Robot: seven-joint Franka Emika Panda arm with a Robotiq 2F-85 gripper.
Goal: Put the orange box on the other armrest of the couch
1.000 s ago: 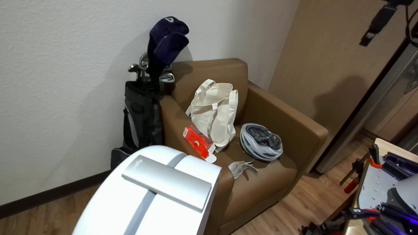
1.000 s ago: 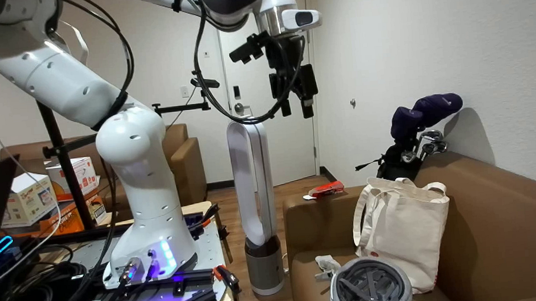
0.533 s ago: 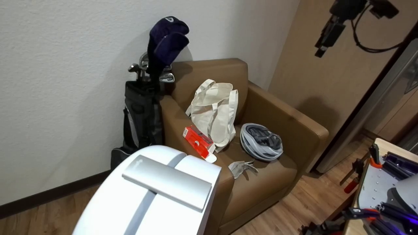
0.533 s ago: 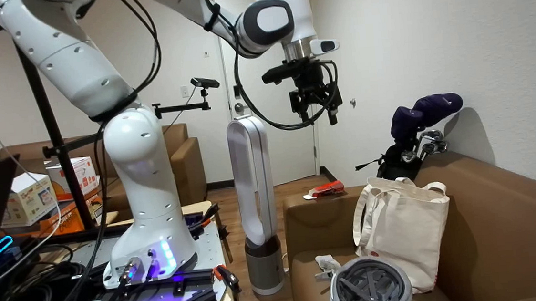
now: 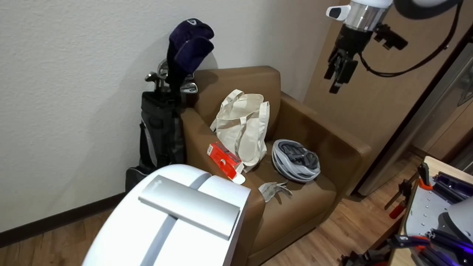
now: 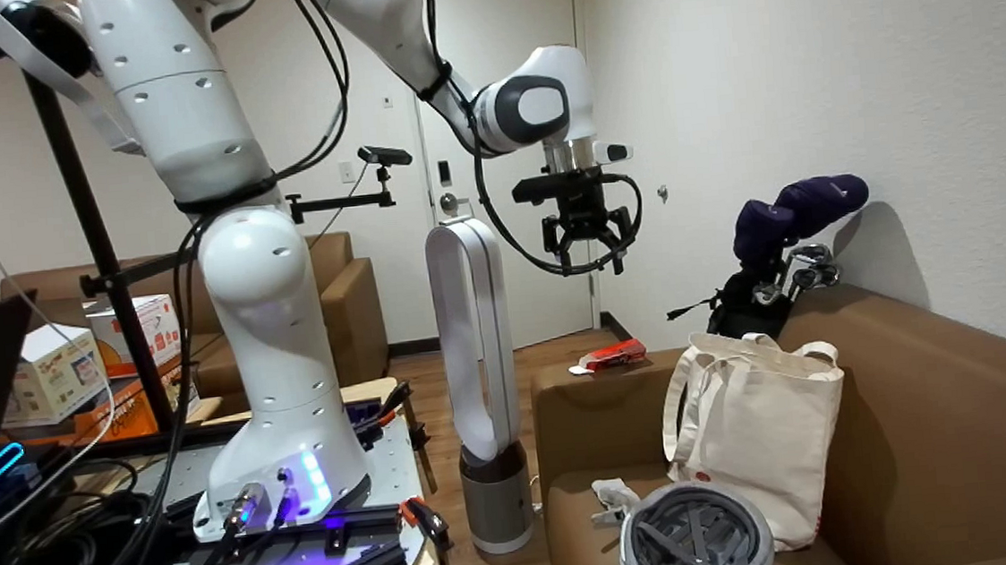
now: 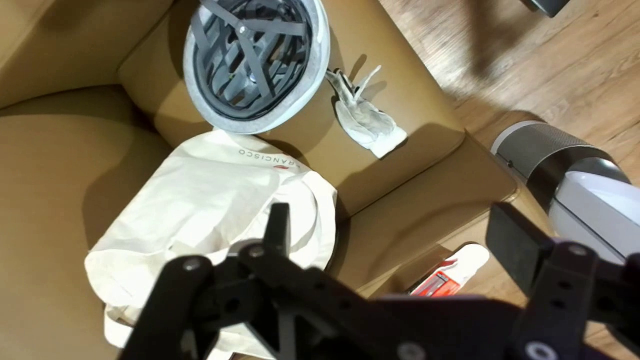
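OK, 1 gripper (image 5: pixel 332 83) upper R of an ext. view, jaws wide apart per wrist view; 1 orange box (image 5: pixel 223 159) mid-frame, lying atop the L-hand armrest (image 5: pixel 197 131) of the couch (image 5: pixel 292 223); other armrest (image 5: pixel 325 126) centre-R; on seat (image 5: pixel 317 194), 1 cream bag (image 5: pixel 253 140), 1 helmet (image 5: pixel 295 161), 1 glove (image 5: pixel 271 190).

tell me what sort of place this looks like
Probably a sitting room or lounge, though whether in a home or an office I can't tell: a brown couch and a golf bag beside it suggest that, while a robot arm nearby hints that it doubles as a workspace.
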